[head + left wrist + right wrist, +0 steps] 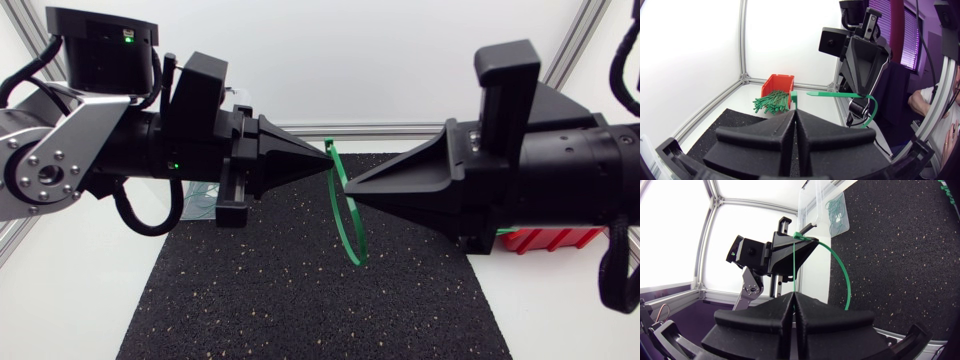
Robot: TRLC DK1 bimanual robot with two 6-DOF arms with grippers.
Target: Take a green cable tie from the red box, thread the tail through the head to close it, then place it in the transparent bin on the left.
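Note:
A green cable tie hangs bent into a loop above the black mat. My left gripper is shut on its head end. My right gripper faces it tip to tip and is shut on the tail. In the left wrist view the tail's point lies close beside the head; whether it has entered the head I cannot tell. The red box holds a bundle of green ties; in the head view it shows under my right arm. The transparent bin stands behind my left arm.
The black speckled mat covers the table's middle. Closed green ties lie in the transparent bin. Aluminium frame rails run along the table's edges.

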